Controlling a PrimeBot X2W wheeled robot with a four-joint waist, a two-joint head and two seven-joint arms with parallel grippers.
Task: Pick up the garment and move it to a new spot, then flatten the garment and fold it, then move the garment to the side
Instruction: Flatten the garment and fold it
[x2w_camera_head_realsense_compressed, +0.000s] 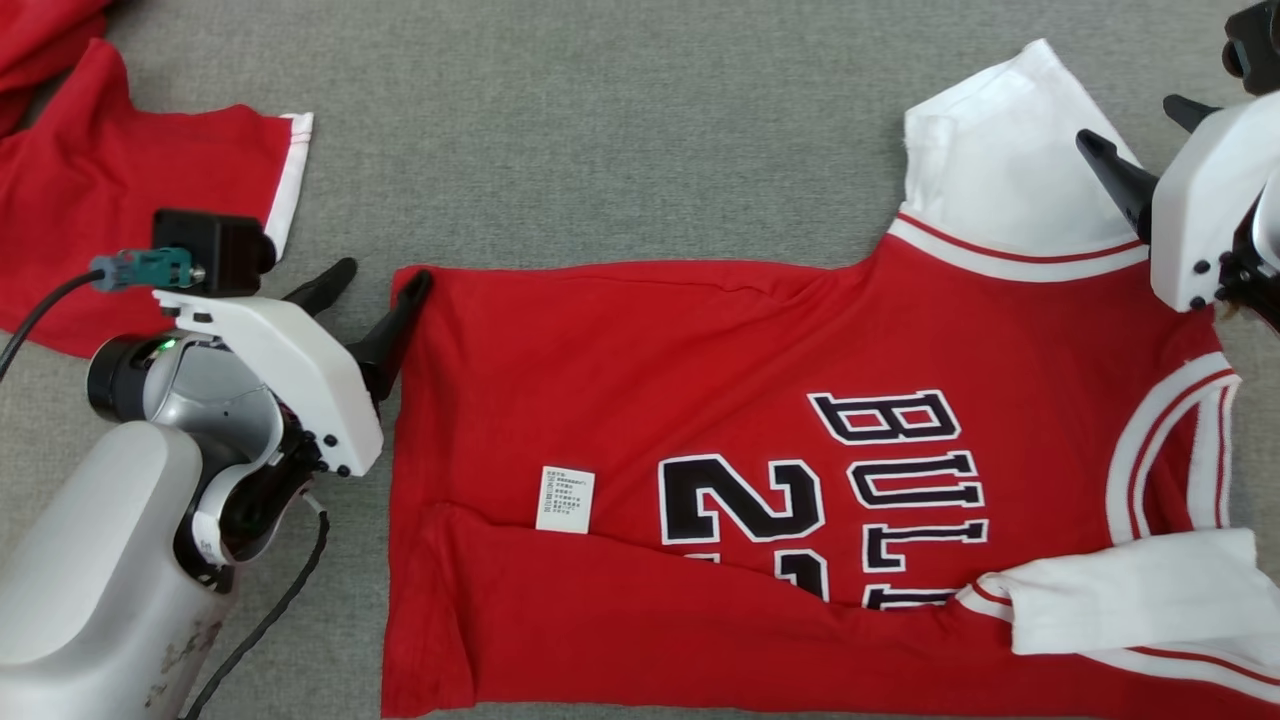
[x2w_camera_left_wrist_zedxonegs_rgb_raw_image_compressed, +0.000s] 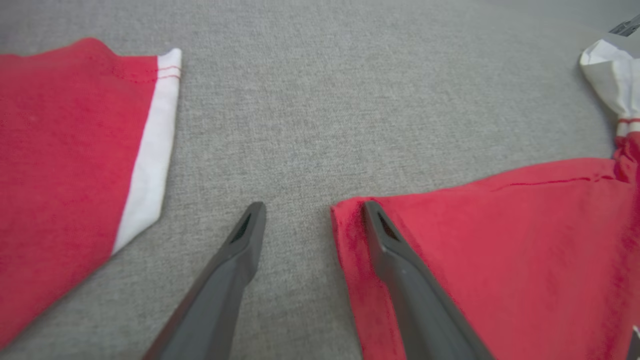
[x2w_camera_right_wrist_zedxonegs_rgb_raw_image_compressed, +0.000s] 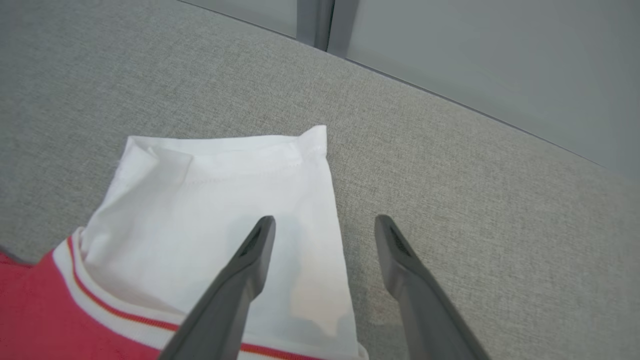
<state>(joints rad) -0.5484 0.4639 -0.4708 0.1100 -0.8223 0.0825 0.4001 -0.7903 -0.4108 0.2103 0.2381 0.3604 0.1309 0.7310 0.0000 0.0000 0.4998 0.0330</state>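
On the grey cloth tabletop (x2w_camera_head_realsense_compressed: 620, 150) the red jersey (x2w_camera_head_realsense_compressed: 620, 380) lies spread out, its near edge folded over and black-and-white lettering showing. Its white sleeve (x2w_camera_head_realsense_compressed: 1000, 170) lies under the right gripper (x2w_camera_head_realsense_compressed: 1130, 120), fingers apart; the left gripper (x2w_camera_head_realsense_compressed: 385, 272), also spread, straddles the hem corner, above a small white label (x2w_camera_head_realsense_compressed: 565, 498)

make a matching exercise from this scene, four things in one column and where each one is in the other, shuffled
Things
1. left pincer
2. right pincer
3. label
4. second garment

Places
A. far left on the table, apart from the jersey
B. open, straddling the edge of the upper white sleeve
C. open, straddling the jersey's red hem corner
D. on the jersey's red cloth, beside the number

Pairs: 1-C, 2-B, 3-D, 4-A
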